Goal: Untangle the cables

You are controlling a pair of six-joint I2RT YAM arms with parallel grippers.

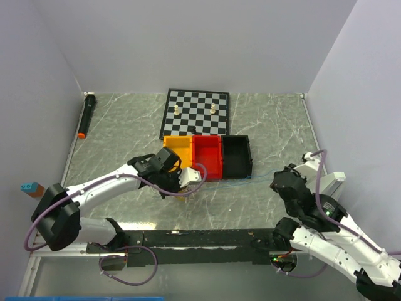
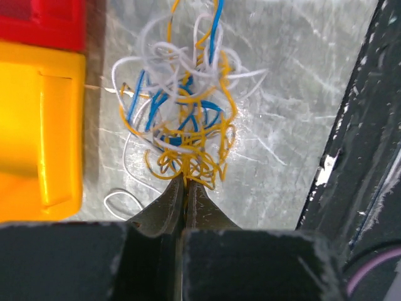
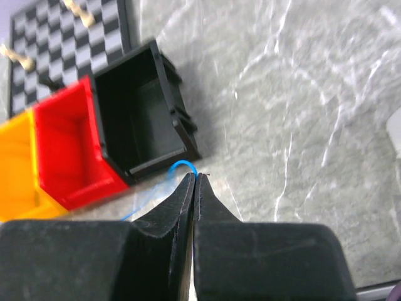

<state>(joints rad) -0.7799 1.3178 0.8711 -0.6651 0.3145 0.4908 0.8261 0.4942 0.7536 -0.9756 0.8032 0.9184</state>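
Note:
A tangle of thin blue, orange-yellow and whitish cables (image 2: 182, 119) lies on the marble table beside the yellow bin (image 2: 37, 125). My left gripper (image 2: 186, 183) is shut on orange-yellow strands at the tangle's near edge; in the top view it (image 1: 185, 189) sits in front of the bins. My right gripper (image 3: 195, 177) is shut on a blue cable (image 3: 182, 165), which runs left across the table as a faint line (image 1: 241, 179) toward the tangle. In the top view the right gripper (image 1: 276, 184) is at the table's right side.
Yellow (image 1: 178, 148), red (image 1: 208, 153) and black (image 1: 236, 153) bins stand in a row mid-table. A chessboard (image 1: 195, 113) with two pale pieces lies behind them. A black marker with an orange tip (image 1: 86, 115) lies far left. A black rail (image 1: 200, 238) runs along the near edge.

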